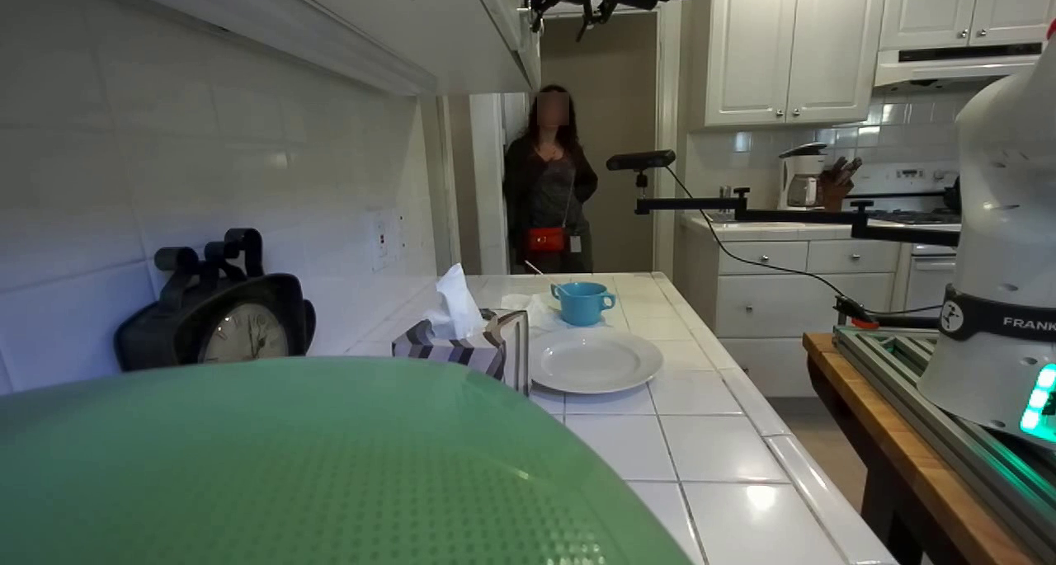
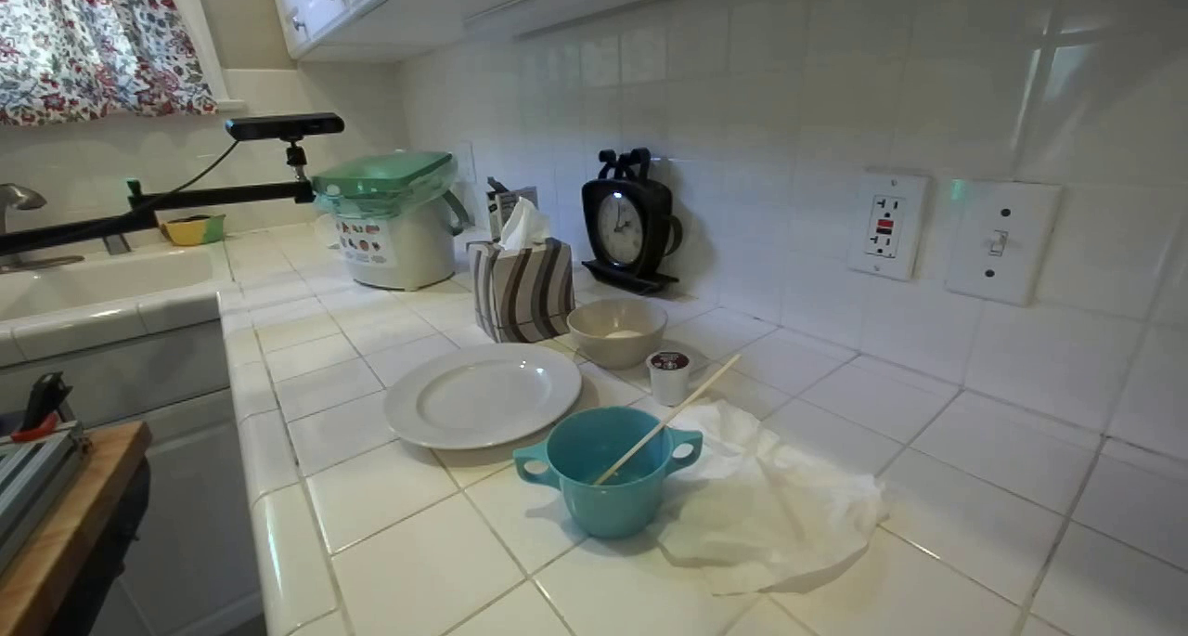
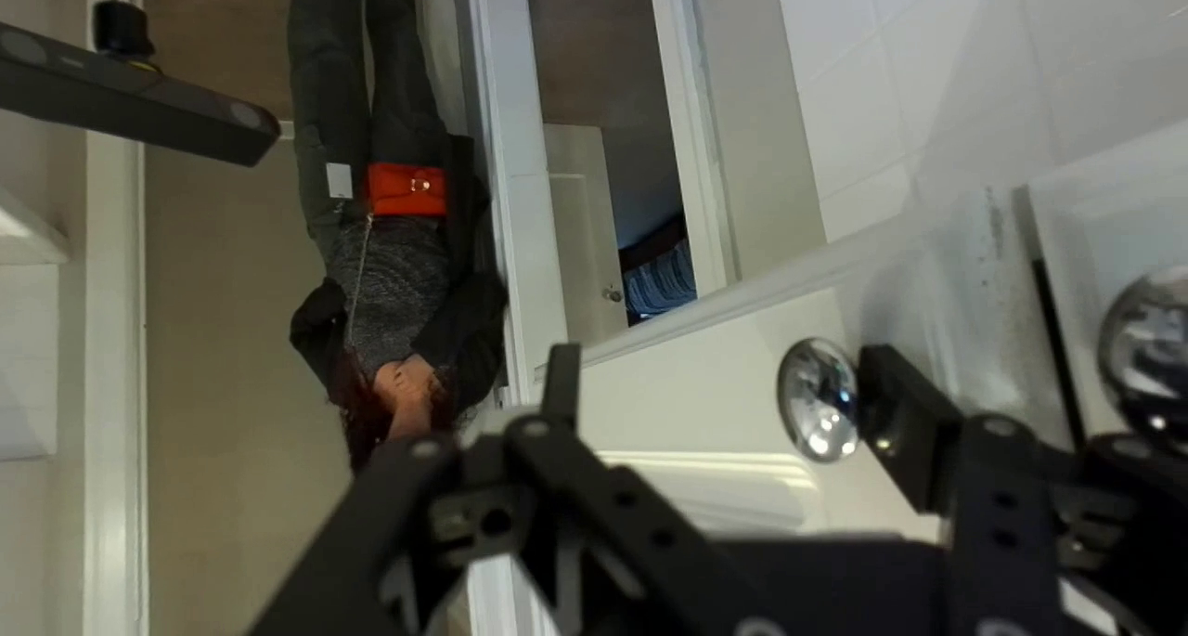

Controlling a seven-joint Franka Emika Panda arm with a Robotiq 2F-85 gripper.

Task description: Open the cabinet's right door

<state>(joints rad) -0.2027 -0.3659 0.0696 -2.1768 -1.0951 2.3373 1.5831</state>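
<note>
Approach stage of door opening. The cabinet (image 1: pixel 429 21) hangs at left above the counter (image 1: pixel 602 445); at its front stands the gripper (image 3: pixel 719 362), jaws spread apart, a metal knob (image 3: pixel 817 399) apparently between them, off-centre to the right in the wrist view. The right door (image 3: pixel 640 404) appears not yet swung open; closing on the knob and pulling seem left.
</note>
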